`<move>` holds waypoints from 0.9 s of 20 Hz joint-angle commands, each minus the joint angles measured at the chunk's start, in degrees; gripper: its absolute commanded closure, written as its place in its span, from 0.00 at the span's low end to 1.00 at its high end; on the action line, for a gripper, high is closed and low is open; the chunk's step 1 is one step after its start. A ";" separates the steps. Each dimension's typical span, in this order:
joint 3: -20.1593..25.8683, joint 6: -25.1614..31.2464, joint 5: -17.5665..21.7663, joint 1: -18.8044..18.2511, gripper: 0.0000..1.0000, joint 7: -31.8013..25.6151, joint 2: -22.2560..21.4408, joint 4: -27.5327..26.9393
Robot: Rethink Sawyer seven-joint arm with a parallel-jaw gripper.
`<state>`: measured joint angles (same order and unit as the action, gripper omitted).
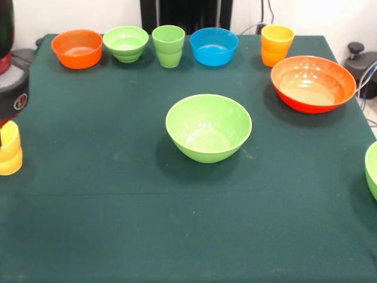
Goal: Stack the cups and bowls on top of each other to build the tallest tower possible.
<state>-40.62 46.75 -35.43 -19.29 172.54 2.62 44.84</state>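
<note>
Front view: my worktop point(118, 230) wears a dark green cloth, and nothing is stacked yet.
Right edge, nearest: a large light green bowl point(372, 171), cut off by the frame.
Left edge: the yellow cup point(10, 150), upright and partly out of frame.
Above that cup: my arm point(12, 88), a red and black bulk.
Fingers: I cannot tell whether they are wide, narrow or holding anything.
Centre: a second large light green bowl point(208, 127), upright and alone.
Right, farther back: the large orange-red bowl point(313, 82), upright.
Far row, left to right: small orange bowl point(77, 48), small light green bowl point(125, 43), light green cup point(168, 45), small blue bowl point(214, 46), orange-yellow cup point(277, 44) near the orange-red bowl.
</note>
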 commanded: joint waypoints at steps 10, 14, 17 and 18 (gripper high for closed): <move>9.73 4.02 -10.46 -1.41 1.00 13.35 -5.94 11.98; 11.95 2.58 -10.61 -2.30 1.00 10.97 -6.25 13.75; 12.10 3.44 -9.66 -2.82 1.00 9.57 -5.93 13.24; 12.12 3.44 -9.32 -2.82 1.00 9.32 -5.43 12.64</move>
<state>-38.00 48.97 -46.08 -21.19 179.61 -4.37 51.88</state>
